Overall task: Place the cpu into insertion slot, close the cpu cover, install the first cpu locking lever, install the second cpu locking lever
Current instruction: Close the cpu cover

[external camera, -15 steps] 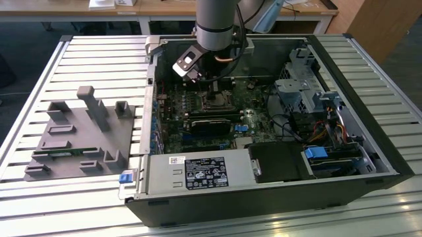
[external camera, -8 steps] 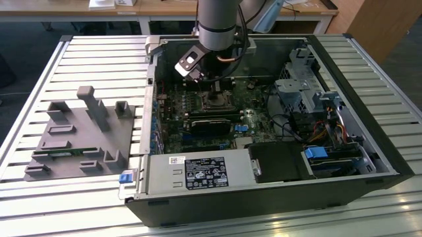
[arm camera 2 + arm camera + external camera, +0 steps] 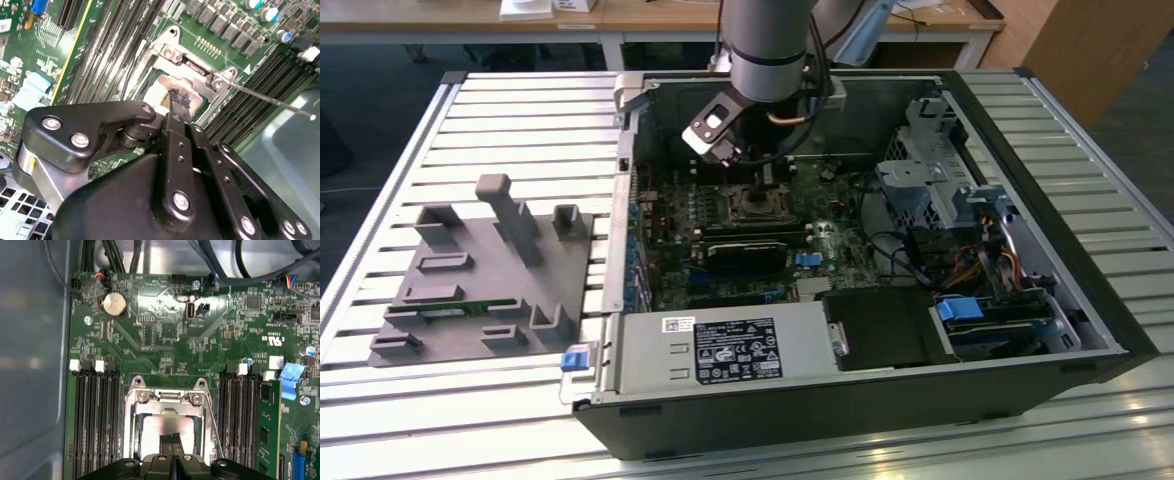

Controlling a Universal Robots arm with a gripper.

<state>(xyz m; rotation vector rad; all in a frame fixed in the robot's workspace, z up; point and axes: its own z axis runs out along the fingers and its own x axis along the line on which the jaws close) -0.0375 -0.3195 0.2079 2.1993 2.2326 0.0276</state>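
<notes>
The cpu (image 3: 155,430) lay in the insertion slot (image 3: 758,207), framed by the cpu cover (image 3: 134,425), with the tool (image 3: 171,437), fingers together, tip-down on its face, a thin locking lever (image 3: 214,430) angled up alongside and memory slots (image 3: 95,425) flanking both sides.

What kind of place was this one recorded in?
Most likely a robotics lab or test workshop: an open desktop computer case lies on a slatted aluminium bench, a grey moulded parts fixture sits beside it, and wooden office desks stand behind.
</notes>
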